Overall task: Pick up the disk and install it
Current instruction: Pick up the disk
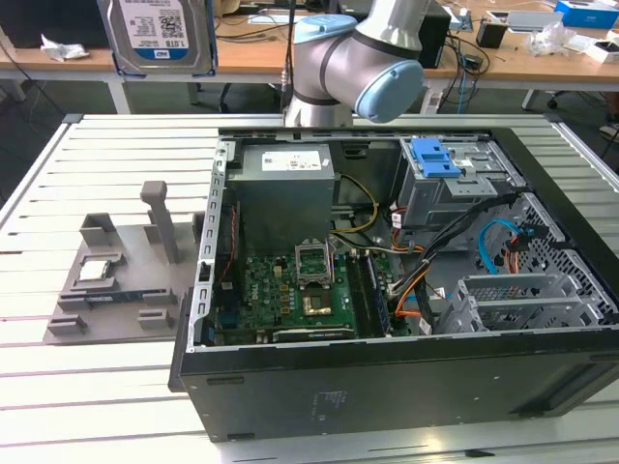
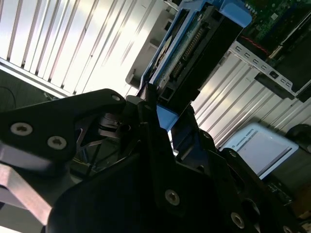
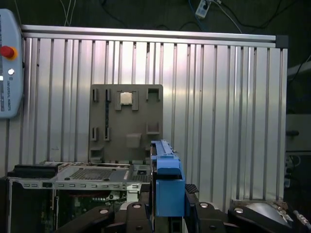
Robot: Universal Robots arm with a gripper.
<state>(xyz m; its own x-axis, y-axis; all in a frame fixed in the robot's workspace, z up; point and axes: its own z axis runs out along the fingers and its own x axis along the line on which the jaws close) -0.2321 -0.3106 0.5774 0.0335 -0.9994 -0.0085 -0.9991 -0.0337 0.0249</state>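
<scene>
Tool (image 2: 169, 105) tight around disk (image 2: 194, 53) (aloft)

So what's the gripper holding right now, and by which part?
The disk, clamped by the gripper at one blue-framed end.

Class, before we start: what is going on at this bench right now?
A robot arm holds the disk clamped in its gripper, high above the slatted table. The computer case lies open beside a gray fixture; the disk is not yet installed.
</scene>
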